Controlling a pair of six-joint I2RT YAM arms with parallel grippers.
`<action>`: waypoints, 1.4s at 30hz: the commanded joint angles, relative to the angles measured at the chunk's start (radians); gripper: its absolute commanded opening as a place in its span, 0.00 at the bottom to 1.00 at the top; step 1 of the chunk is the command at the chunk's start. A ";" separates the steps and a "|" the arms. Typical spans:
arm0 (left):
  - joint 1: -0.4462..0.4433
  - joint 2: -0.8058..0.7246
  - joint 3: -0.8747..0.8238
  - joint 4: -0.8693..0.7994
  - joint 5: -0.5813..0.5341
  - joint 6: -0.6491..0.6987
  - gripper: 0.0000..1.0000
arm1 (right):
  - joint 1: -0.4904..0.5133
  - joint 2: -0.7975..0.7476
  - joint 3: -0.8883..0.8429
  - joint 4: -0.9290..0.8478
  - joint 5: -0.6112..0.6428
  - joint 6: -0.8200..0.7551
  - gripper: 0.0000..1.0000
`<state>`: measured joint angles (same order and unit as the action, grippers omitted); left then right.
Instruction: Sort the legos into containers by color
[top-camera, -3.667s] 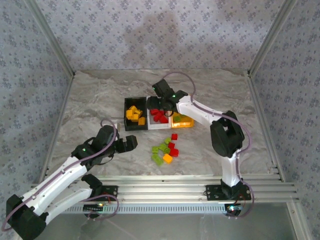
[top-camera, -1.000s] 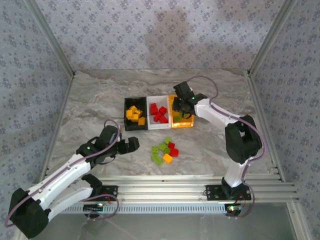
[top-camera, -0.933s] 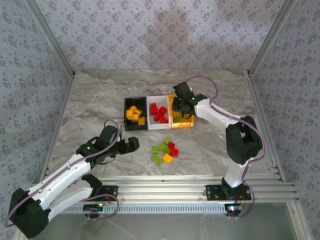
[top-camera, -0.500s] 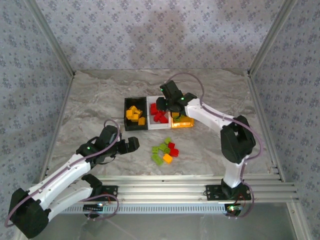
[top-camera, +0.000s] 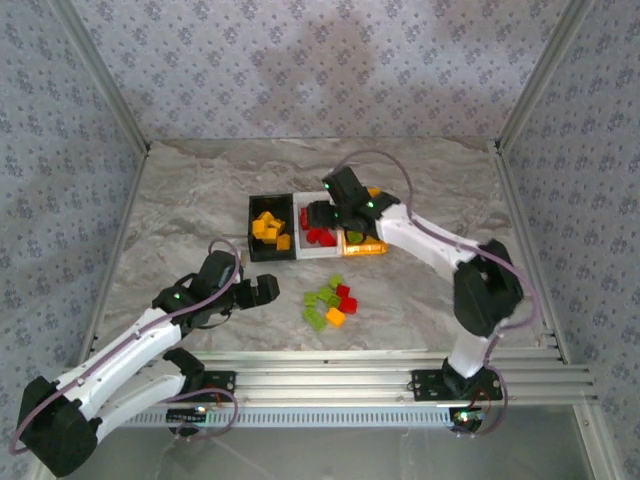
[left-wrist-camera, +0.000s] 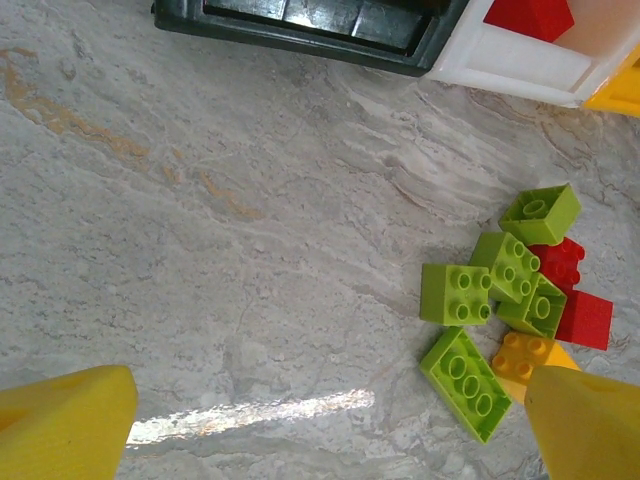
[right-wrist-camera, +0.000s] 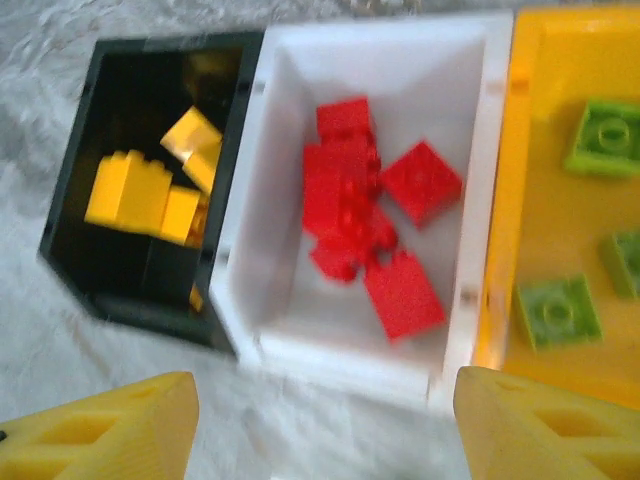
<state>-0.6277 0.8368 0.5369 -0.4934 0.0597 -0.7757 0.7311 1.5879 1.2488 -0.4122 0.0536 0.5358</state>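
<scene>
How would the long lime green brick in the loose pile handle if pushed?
The long green brick looks like rigid moulded plastic, so probably stiff and light. Lying flat, studs down, it should slide, not roll. It would likely nudge the orange brick beside it.

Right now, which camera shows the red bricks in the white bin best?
The right wrist view: it looks straight into the white bin, red bricks large though slightly blurred. The top external view shows them tiny by the right gripper. The left wrist view catches a bin corner and one brick's edge.
</scene>
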 joint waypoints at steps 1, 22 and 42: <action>0.013 -0.018 0.001 0.006 0.002 0.008 1.00 | 0.042 -0.115 -0.160 -0.037 0.027 0.049 0.70; 0.038 0.025 -0.023 0.036 0.027 -0.009 0.99 | 0.204 -0.131 -0.503 -0.039 0.128 0.341 0.70; 0.045 0.049 -0.016 0.046 0.042 -0.001 1.00 | 0.131 -0.163 -0.549 0.029 0.077 0.302 0.49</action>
<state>-0.5888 0.8856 0.5148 -0.4667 0.0875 -0.7795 0.8661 1.4239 0.6983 -0.3885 0.1432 0.8459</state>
